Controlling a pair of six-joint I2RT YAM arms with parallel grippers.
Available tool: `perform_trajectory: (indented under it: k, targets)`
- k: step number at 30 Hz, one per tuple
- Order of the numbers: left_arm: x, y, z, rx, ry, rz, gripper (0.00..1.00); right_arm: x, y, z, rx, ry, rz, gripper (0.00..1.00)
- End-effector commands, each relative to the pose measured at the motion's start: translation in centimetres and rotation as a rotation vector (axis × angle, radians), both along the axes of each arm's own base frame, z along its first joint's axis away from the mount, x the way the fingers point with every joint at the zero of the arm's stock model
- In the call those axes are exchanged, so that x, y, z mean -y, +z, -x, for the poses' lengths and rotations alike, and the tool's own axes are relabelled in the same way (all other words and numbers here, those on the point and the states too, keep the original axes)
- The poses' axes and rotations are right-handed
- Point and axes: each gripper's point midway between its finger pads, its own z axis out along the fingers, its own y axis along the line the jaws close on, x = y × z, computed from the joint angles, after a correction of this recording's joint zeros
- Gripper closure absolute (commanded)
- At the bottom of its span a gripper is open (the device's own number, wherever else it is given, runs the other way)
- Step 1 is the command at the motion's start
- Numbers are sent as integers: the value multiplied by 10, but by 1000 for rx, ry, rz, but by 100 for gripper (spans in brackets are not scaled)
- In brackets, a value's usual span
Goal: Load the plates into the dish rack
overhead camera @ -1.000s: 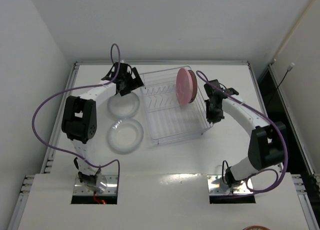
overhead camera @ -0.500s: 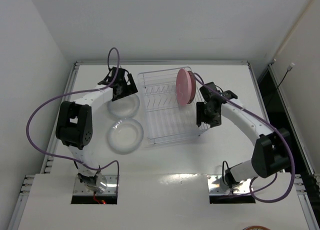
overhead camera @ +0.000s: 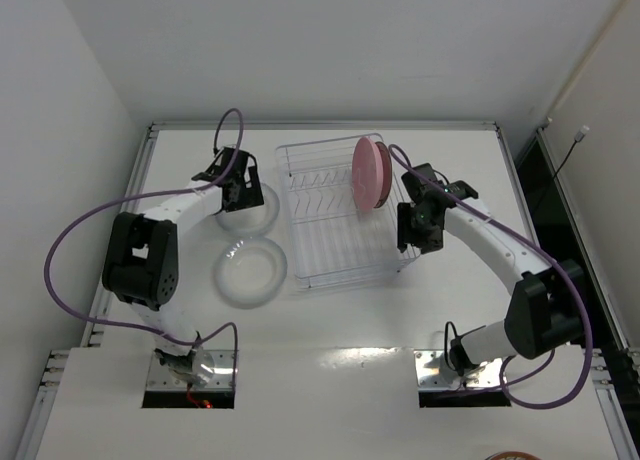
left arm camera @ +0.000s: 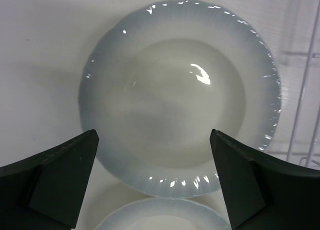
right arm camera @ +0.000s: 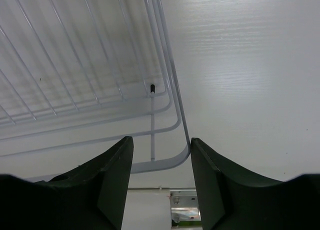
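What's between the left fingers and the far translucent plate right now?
Nothing: the left wrist view shows the far translucent plate lying bare below the open left fingers, with the second plate just nearer.

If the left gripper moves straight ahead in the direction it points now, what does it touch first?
Most likely the farther translucent plate, lying flat beside the dish rack: it sits centred ahead of the open left gripper. The gap to it is unclear.

Pink plate (overhead camera: pixel 370 173) upright in dish rack (overhead camera: pixel 330 248), 2 whitish plates (overhead camera: pixel 251 271) beside.
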Motion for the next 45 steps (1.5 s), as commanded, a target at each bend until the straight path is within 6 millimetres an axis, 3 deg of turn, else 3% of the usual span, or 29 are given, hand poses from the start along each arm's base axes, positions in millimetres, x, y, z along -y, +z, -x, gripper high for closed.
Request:
perform_trajectory:
  k: [1,6,11,14,18,21,22,23,29,36,39,43,45]
  targets:
    - [-15,9,7,21,1,-89,8,2,12,-17,59,-12,1,53]
    - [-6,-7,0,2,-34,-64,27,1,17,-19,76,-3,-2,58]
    - [8,-7,-17,16,-74,-24,47,3,17,-20,79,-6,6,62]
    - [10,-16,-18,2,-64,-8,47,6,17,-21,79,-15,7,62]
    - [9,-26,-17,-18,-48,-11,59,8,15,-21,70,-25,10,63]
    - [5,-37,-14,-39,-19,-19,79,12,14,-20,61,-25,17,63]
    - [1,-42,-11,-54,7,-35,91,12,14,-20,61,-25,17,63]
    - [-1,-41,-11,-53,13,-44,94,12,14,-20,61,-25,17,63]
    - [-23,-48,-10,-79,111,-32,98,14,12,-21,52,-34,20,65]
    - [-85,-48,-7,-88,262,-23,98,20,9,-22,43,-52,23,65]
    - [-100,-49,-6,-90,298,-12,98,20,7,-22,35,-52,26,65]
    - [-100,-46,-13,-76,305,-5,98,20,7,-22,35,-52,26,65]
    - [-96,-43,-17,-67,302,20,93,20,6,-20,26,-52,29,65]
